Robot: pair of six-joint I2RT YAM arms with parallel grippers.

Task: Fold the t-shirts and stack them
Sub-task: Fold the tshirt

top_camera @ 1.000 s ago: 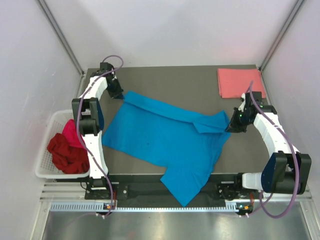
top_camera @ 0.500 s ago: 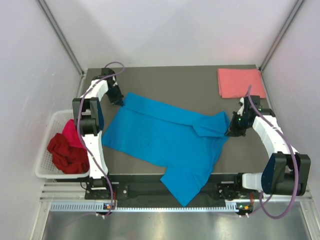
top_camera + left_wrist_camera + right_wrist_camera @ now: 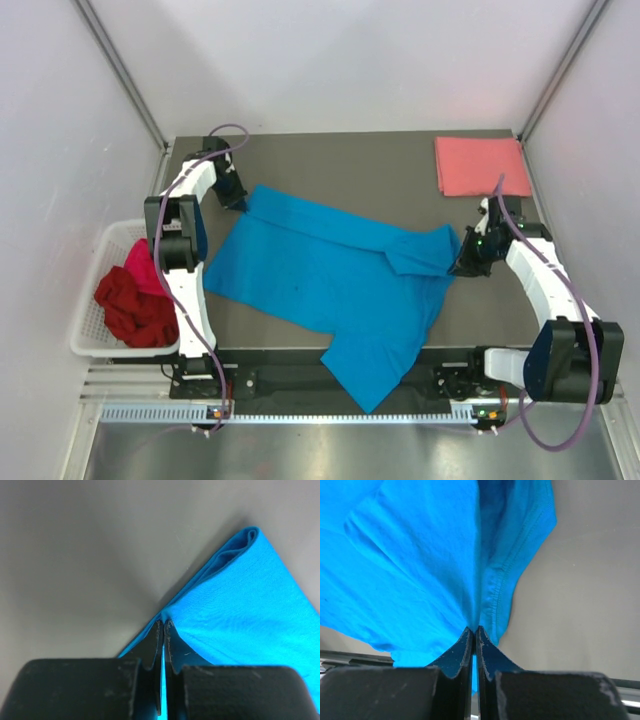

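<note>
The bright blue t-shirt (image 3: pixel 330 280) lies spread on the dark table, its lower part hanging over the near edge. My left gripper (image 3: pixel 240 200) is shut on its far left corner; the left wrist view shows blue cloth (image 3: pixel 240 610) pinched between the jaws of this gripper (image 3: pixel 163 625). My right gripper (image 3: pixel 462 262) is shut on the shirt's right sleeve; the right wrist view shows the hemmed cloth (image 3: pixel 420 570) pinched in it (image 3: pixel 475 628). A folded salmon pink t-shirt (image 3: pixel 482 165) lies at the far right corner. Dark red (image 3: pixel 135 308) and magenta (image 3: pixel 143 265) t-shirts lie crumpled in the basket.
The white lattice basket (image 3: pixel 100 250) stands off the table's left edge. White walls and metal posts close in the back and sides. The table (image 3: pixel 350 165) shows bare surface along its far part.
My left gripper has shifted slightly nearer with the shirt's corner. My right gripper has shifted a little nearer, holding the sleeve. The shirt barely changed.
</note>
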